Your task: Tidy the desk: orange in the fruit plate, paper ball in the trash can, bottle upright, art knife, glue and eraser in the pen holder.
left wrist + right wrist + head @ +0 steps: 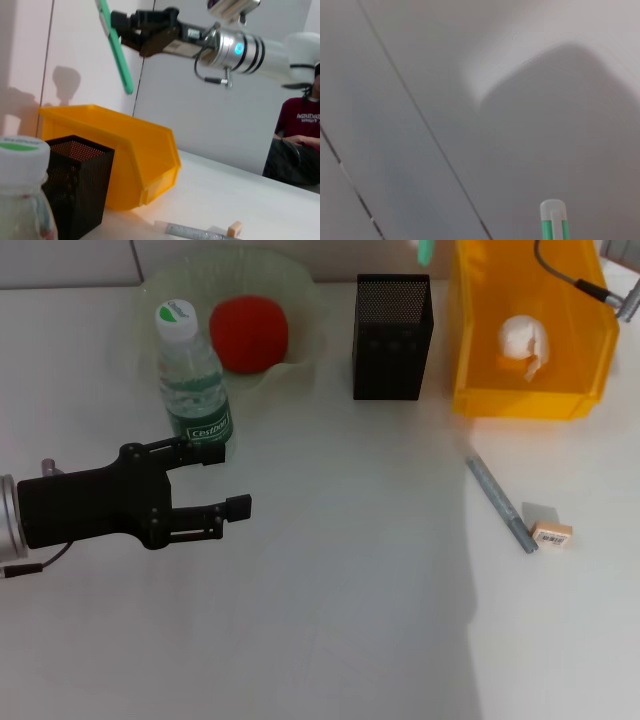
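Our right gripper (131, 31), raised high above the far end of the desk, pinches a long green-and-white tool (116, 47), probably the art knife, its long axis hanging steeply down. The pen holder (392, 337) stands below and slightly left of the tip, between the fruit plate (305, 315) and the trash can (530, 330), so the drop depends on that alignment. Our left gripper (222, 480) hangs open and empty just near the upright bottle (192, 380).
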